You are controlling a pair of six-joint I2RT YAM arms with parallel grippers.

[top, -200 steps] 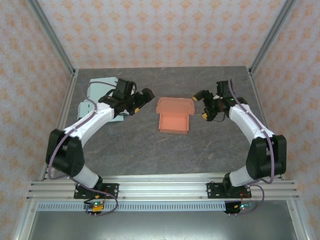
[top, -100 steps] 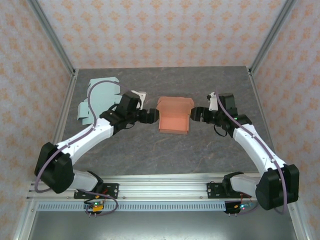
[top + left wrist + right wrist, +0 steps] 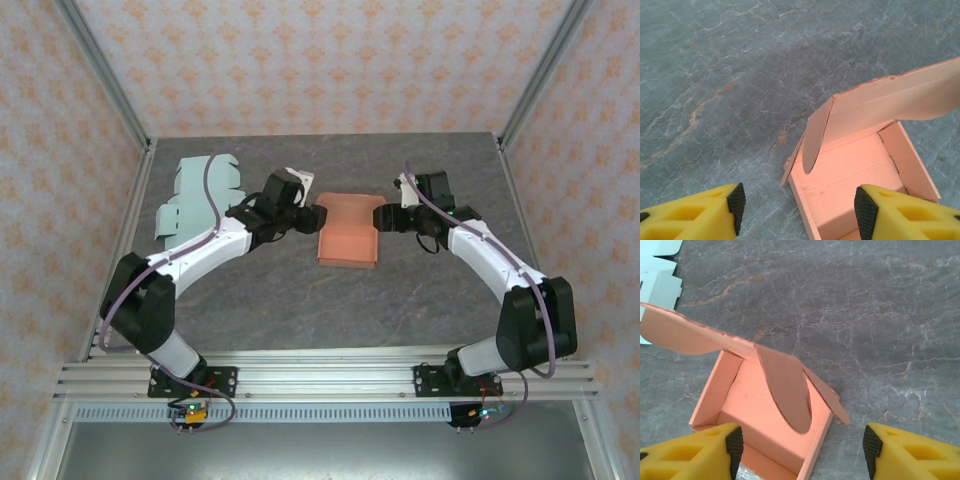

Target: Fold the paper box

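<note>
Orange paper box (image 3: 348, 245), lid (image 3: 890, 100) half-raised, side tabs (image 3: 815, 135) inward, between left pincer (image 3: 312, 218) and right pincer (image 3: 385, 217), both agape.

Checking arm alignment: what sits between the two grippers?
The orange paper box, lid partly raised, lies between the left gripper and the right gripper; the top view shows it.

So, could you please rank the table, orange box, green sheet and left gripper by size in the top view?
1. Table.
2. Green sheet and orange box: the sheet is larger, though partly hidden.
3. Left gripper.
</note>
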